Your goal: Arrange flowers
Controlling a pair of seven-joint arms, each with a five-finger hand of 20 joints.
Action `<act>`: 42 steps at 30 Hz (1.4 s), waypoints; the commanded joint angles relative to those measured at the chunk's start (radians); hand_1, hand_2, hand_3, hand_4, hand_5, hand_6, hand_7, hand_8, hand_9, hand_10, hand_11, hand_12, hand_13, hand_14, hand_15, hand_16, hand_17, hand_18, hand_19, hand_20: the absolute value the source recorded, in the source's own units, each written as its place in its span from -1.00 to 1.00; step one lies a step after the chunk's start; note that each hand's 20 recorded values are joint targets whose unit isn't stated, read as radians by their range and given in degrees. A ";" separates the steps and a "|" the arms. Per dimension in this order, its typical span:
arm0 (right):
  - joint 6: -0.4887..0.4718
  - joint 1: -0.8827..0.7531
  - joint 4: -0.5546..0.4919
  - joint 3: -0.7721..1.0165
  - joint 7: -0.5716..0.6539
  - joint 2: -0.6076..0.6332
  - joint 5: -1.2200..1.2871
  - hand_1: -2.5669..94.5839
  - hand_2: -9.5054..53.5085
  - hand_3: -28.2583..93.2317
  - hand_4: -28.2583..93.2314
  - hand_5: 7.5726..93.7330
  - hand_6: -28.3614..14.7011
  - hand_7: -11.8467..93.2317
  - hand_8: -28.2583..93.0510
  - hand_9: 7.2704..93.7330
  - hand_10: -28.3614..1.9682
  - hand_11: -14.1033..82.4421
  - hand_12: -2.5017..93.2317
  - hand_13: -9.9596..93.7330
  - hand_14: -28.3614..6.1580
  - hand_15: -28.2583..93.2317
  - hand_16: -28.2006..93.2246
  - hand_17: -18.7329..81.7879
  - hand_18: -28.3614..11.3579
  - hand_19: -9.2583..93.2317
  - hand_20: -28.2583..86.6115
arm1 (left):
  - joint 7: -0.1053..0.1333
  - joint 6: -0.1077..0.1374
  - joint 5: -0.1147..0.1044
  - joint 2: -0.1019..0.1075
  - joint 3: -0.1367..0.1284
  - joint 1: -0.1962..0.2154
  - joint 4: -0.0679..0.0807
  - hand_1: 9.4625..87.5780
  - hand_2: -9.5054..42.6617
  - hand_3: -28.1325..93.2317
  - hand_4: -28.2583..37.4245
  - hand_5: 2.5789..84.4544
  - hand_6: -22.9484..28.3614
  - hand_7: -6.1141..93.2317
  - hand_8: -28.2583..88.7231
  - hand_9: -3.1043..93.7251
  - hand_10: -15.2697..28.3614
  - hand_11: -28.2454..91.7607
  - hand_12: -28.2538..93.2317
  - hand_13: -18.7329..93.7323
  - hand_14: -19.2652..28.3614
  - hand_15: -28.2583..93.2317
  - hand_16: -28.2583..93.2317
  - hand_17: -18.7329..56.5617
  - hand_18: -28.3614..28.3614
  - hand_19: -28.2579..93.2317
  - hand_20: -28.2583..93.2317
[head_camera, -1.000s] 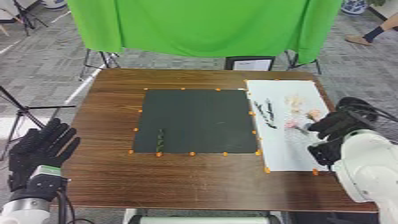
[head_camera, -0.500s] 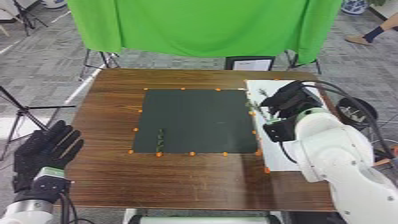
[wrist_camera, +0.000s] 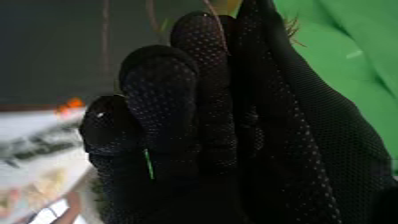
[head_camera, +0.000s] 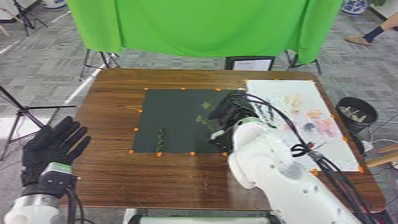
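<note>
- Sprig (head_camera: 206,105): over the mat's (head_camera: 173,107) right part, leaves left of the right hand (head_camera: 234,111); it was over the sheet (head_camera: 306,86) before.
- Right hand: fingers close together, clamped on the sprig; it has moved left.
- Right wrist view: a thin stem (wrist_camera: 219,31) crosses a fingertip.
- Head view: second sprig (head_camera: 161,140), near left on the mat; flowers (head_camera: 323,124) on the sheet; left hand (head_camera: 49,152), fingers apart.

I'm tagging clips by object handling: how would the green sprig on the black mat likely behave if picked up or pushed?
The green sprig looks slim for its length, so it's probably light. Lying nearly straight on the black mat, it may be fairly stiff. Its uneven outline suggests sliding rather than rolling.
</note>
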 commanded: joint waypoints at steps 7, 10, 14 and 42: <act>0.035 -0.015 0.164 -0.084 0.075 -0.159 -0.078 0.17 -1.00 0.63 -0.93 0.55 0.14 0.15 -0.39 0.84 0.07 -0.18 -0.09 0.86 0.18 0.40 -0.05 0.43 -0.76 1.00 0.16 | -0.057 0.009 0.038 -0.009 0.024 -0.030 0.012 -0.49 0.00 0.70 -0.94 0.19 0.29 -0.54 -0.66 -0.05 0.45 -0.11 -0.33 -0.13 0.53 0.20 -0.67 -0.65 0.62 0.19 -0.34; 0.055 -0.039 0.172 -0.079 0.079 -0.176 -0.101 0.17 -1.00 0.63 -0.93 0.55 0.14 0.14 -0.38 0.85 0.07 -0.18 -0.09 0.86 0.18 0.40 -0.05 0.44 -0.77 1.00 0.16 | -0.066 0.008 0.043 -0.012 0.025 -0.032 0.013 -0.50 0.00 0.70 -0.94 0.19 0.28 -0.53 -0.66 -0.05 0.45 -0.10 -0.33 -0.13 0.53 0.20 -0.67 -0.65 0.62 0.19 -0.34; 0.109 -0.051 0.178 -0.093 0.082 -0.182 -0.126 0.17 -1.00 0.63 -0.93 0.56 0.14 0.13 -0.38 0.85 0.07 -0.17 -0.10 0.87 0.19 0.40 -0.05 0.45 -0.78 1.00 0.16 | -0.075 0.006 0.046 -0.015 0.026 -0.032 0.016 -0.50 0.00 0.70 -0.94 0.19 0.29 -0.54 -0.66 -0.05 0.45 -0.10 -0.33 -0.13 0.53 0.20 -0.67 -0.66 0.62 0.19 -0.34; 0.163 -0.089 0.259 -0.101 -0.061 -0.219 -0.192 0.13 -1.00 0.64 -0.96 0.51 0.17 0.00 -0.40 0.82 0.08 -0.31 -0.13 0.83 0.16 0.38 -0.06 0.40 -0.74 1.00 0.10 | -0.106 -0.007 0.064 -0.020 0.059 -0.056 0.028 -0.50 0.00 0.70 -0.94 0.18 0.28 -0.54 -0.66 -0.05 0.45 -0.10 -0.33 -0.13 0.52 0.20 -0.67 -0.66 0.62 0.19 -0.34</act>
